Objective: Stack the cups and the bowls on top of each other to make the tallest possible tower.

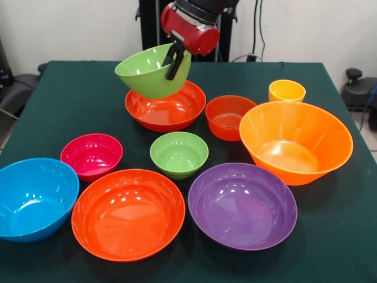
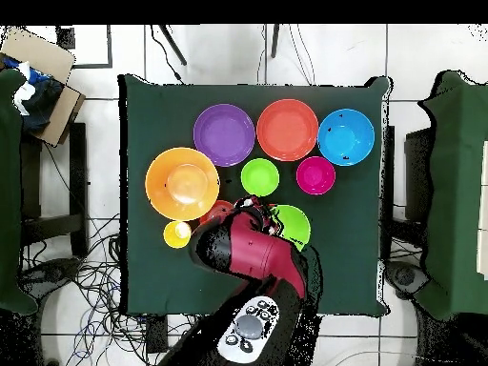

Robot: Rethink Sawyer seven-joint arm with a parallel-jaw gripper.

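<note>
Nearest the camera sit three wide bowls in a row: a blue bowl (image 1: pixel 34 198) at the left table edge, a red-orange bowl (image 1: pixel 128 213) and a purple bowl (image 1: pixel 242 205). Behind them stand a magenta bowl (image 1: pixel 91 155) and a small lime green bowl (image 1: pixel 179 154), with the large orange bowl (image 1: pixel 296 141) at the right. Further back are a small red-orange bowl (image 1: pixel 230 117) and one yellow cup (image 1: pixel 287 91). The gripper (image 1: pixel 175 59) pinches the rim of a medium lime green bowl (image 1: pixel 152 72), tilted and lifted over a second wide red-orange bowl (image 1: pixel 165 107). That makes nine bowls and one cup. Open green cloth remains along the far corners of the table (image 1: pixel 70 88).
</note>
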